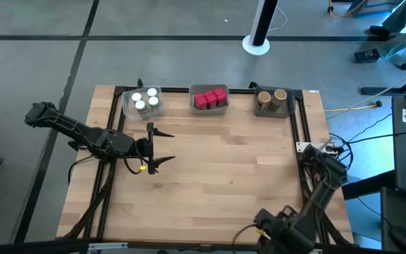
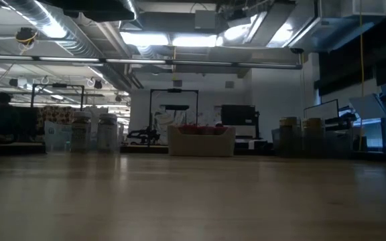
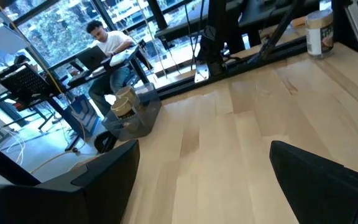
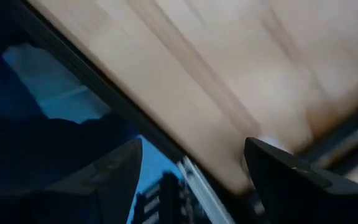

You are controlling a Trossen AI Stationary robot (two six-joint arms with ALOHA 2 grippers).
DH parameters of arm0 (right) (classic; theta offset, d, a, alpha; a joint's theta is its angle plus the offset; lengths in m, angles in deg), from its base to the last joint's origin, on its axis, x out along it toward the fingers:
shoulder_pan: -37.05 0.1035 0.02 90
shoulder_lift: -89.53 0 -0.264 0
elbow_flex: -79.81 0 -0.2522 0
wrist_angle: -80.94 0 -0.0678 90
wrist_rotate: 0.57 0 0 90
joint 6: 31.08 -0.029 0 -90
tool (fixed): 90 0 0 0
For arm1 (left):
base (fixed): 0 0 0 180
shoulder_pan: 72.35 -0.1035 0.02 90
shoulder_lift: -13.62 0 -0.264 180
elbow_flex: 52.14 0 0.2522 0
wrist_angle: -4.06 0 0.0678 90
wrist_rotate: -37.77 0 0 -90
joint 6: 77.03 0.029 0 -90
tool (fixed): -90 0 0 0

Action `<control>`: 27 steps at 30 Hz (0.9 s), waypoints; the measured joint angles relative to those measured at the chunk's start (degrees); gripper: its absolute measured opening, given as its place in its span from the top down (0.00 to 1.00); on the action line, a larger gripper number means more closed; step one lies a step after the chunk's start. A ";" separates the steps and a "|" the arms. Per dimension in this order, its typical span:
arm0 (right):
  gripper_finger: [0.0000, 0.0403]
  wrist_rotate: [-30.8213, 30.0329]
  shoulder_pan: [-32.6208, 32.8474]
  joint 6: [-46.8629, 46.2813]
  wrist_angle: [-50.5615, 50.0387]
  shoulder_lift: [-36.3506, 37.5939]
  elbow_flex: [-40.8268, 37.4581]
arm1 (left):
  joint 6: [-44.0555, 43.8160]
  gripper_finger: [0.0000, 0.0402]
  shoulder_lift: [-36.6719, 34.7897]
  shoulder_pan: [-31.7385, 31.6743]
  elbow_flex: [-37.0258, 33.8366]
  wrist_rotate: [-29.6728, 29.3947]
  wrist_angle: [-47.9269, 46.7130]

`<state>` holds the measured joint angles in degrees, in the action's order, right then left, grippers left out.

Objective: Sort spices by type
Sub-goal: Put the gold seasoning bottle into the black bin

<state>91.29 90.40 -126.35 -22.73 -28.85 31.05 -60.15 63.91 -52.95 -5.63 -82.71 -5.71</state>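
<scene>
Table (image 1: pixel 217 176): pale wood planks w/ visible grain, smooth, satin sheen; in low view its top throws soft reflections. Black frame rails (image 1: pixel 300 120) along edges look like matt metal.

Three trays at far edge: clear plastic, slightly glossy, e.g. left tray (image 1: pixel 127 107).

White-capped jars (image 1: pixel 145 101): smooth plastic-looking caps, matt white. Red packets (image 1: pixel 211 97): flat matt red, material can't tell. Tan-brown jars (image 1: pixel 271 97): smooth tops; in left wrist view see-through bodies w/ paper-like labels (image 3: pixel 124 107).

Left claw (image 1: pixel 151 147): dark fingers, matt plastic look, smooth (image 3: pixel 328 180). Right claw fingers (image 4: pixel 303 183) same dark matt finish.

Floor (image 1: pixel 154 42): grey, smooth, dull shine, concrete-like.
</scene>
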 joint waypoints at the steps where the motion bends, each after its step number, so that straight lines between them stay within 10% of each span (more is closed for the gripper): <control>1: 0.29 1.40 0.90 -2.09 -0.02 0.05 -0.87 | 0.00 0.14 0.00 0.00 0.00 0.00 0.30; 8: 0.29 10.27 6.98 -6.19 -0.13 0.12 -6.01 | 0.02 0.14 0.02 0.01 0.00 0.00 0.89; 27: 0.29 9.44 7.77 -0.43 -0.06 0.25 -7.04 | -0.40 0.14 0.00 0.01 0.00 0.02 3.14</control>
<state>100.73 98.18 -126.78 -22.79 -28.60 24.01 -60.54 63.90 -52.94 -5.63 -82.68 -2.58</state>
